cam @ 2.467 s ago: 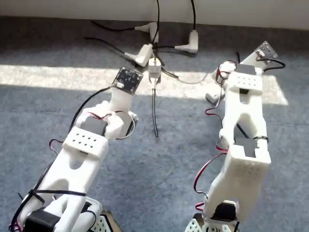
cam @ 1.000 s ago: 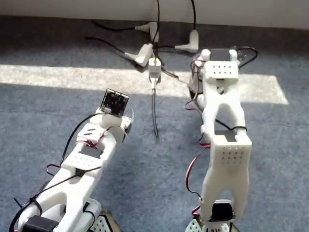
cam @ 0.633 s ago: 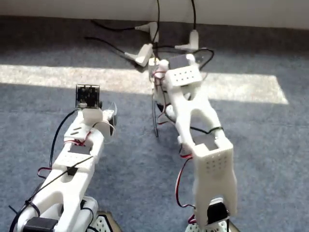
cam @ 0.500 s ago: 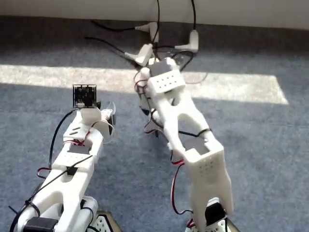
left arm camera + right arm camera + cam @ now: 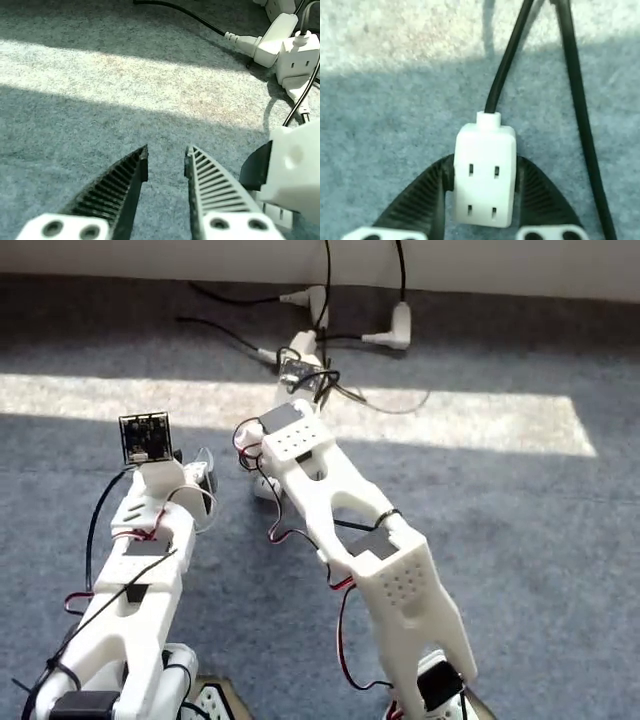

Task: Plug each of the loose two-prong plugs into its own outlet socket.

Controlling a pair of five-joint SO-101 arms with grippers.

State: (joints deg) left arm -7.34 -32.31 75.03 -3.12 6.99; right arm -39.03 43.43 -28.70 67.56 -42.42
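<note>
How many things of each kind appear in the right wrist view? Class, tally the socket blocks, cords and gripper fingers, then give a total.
White socket block: 1
Black cords: 2
Right gripper's fingers: 2
Total: 5

Left gripper (image 5: 166, 152): I see its black ribbed jaws slightly parted above the grey carpet (image 5: 75, 100). White plastic socket blocks (image 5: 297, 55) with black cords (image 5: 180, 9) lie farther off.
</note>
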